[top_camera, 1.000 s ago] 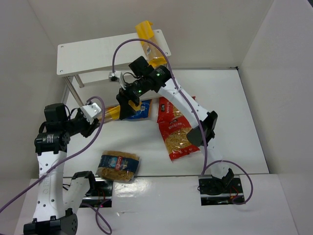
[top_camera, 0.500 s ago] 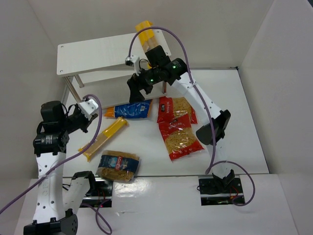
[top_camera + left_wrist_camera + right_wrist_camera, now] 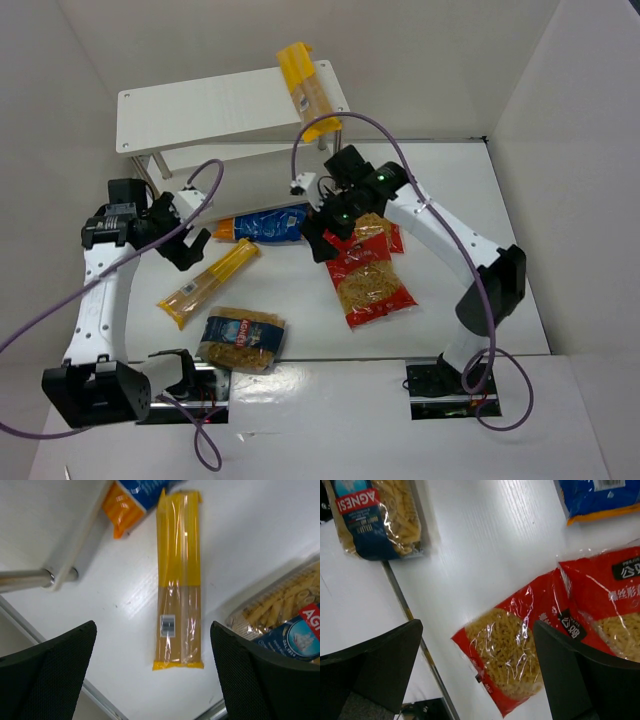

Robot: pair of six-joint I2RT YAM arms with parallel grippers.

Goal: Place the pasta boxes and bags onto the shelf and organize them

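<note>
The white shelf [image 3: 200,105] stands at the back left, and one yellow spaghetti pack [image 3: 305,85] lies across the right end of its top board. A second spaghetti pack [image 3: 208,283] [image 3: 179,580] lies flat on the table. My left gripper [image 3: 185,237] [image 3: 152,645] hovers open above its near end, holding nothing. A blue yellow-edged bag [image 3: 262,225] [image 3: 600,497] lies beside the shelf's foot. My right gripper [image 3: 320,232] [image 3: 477,630] hangs open and empty over two red bags [image 3: 372,285] [image 3: 505,655]. A clear blue-labelled bag [image 3: 240,338] [image 3: 375,515] sits near the front.
The shelf's thin metal leg [image 3: 25,577] and the edge of its lower board [image 3: 75,545] lie just left of the left gripper. White walls close in the table on the left, back and right. Purple cables loop over both arms.
The left gripper has let go of the spaghetti pack, now flat on the table, and stands wide open above it. The right arm has swung across from over the blue bag to the red bags.
</note>
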